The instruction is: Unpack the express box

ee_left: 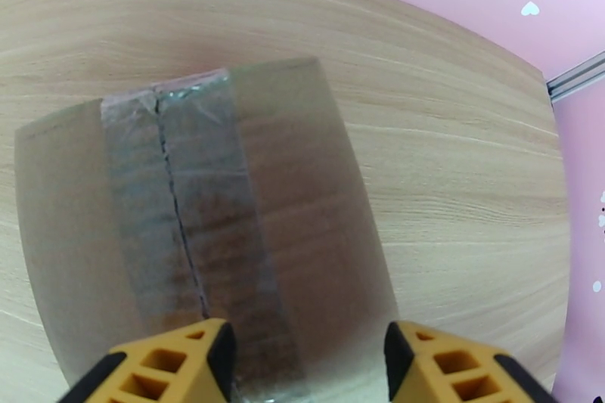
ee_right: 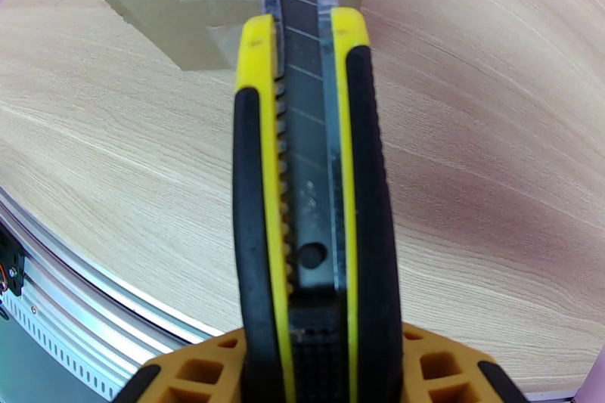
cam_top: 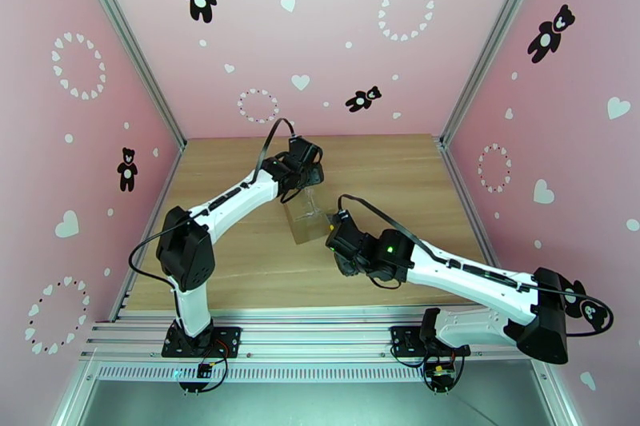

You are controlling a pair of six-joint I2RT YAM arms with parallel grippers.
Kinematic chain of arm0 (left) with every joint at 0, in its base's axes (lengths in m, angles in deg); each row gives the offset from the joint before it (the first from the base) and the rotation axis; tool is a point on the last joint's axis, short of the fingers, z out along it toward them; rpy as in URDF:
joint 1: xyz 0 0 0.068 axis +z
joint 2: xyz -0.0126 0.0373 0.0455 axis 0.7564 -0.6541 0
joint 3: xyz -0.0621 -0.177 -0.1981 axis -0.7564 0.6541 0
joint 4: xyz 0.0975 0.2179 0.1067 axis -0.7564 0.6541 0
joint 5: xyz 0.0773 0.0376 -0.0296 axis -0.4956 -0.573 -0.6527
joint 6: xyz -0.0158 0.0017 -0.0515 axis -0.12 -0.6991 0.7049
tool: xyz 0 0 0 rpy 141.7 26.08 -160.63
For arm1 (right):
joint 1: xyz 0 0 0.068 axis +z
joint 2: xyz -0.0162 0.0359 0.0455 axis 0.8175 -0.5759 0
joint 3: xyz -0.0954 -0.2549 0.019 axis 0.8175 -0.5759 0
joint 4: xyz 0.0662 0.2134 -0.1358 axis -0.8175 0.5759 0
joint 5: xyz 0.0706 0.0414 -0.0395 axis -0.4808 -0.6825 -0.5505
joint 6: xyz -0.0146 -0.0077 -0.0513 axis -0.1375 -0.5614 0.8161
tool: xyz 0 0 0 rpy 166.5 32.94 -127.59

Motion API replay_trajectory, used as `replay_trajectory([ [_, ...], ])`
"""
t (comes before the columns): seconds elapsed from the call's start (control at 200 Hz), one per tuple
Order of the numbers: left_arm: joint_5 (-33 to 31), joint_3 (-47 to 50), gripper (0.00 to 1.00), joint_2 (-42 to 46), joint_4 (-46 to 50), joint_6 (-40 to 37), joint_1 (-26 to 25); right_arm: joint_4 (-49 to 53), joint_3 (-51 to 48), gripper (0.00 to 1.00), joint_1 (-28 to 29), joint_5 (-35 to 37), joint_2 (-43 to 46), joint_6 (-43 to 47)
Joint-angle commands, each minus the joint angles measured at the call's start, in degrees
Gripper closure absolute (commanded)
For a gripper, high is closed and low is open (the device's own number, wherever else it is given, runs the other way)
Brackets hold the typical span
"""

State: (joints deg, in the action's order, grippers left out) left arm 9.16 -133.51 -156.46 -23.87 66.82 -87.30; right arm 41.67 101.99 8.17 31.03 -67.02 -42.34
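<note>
1. Left jaws: spread apart, gripping nothing, poised over the far end of the box. Probably there to pin it down; can't tell if they touch it.
2. Right jaws: clenched on a yellow-black utility knife, blade out and aimed at the box's near end, set up for a cut.
3. Box: mid-bench between the two arms, flaps shut, clear tape over the top seam. A dark line runs down the tape, maybe a slit.
4. Bench: light wood grain.
5. Room: pink walls with bear and heart stickers; metal rail at the near edge.
</note>
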Motion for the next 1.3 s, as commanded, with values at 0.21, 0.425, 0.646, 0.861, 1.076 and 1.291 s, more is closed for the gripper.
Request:
replay_trajectory([
  [0.21,2.5,-0.1,0.4,3.1,0.9,0.1,0.2,0.3,2.9,1.0,0.3,2.0,-0.3,-0.1],
  [0.425,2.2,-0.1,0.4,3.1,0.9,0.1,0.2,0.9,3.0,1.0,0.3,1.5,-1.1,0.0],
  [0.646,1.9,-0.3,0.4,3.1,1.3,0.1,0.2,0.9,2.9,1.0,0.4,1.3,-1.7,-0.1],
  [0.861,1.9,-0.2,0.4,3.2,1.2,0.1,0.2,1.0,3.1,1.0,0.4,1.7,-1.7,-0.1],
  [1.076,2.0,-0.2,0.4,3.2,1.3,0.2,0.2,1.6,3.1,1.0,0.4,2.6,-1.8,-0.4],
  [1.291,2.0,-0.1,0.4,3.3,1.4,0.4,0.2,1.7,3.2,1.0,0.3,3.0,-2.0,-0.6],
])
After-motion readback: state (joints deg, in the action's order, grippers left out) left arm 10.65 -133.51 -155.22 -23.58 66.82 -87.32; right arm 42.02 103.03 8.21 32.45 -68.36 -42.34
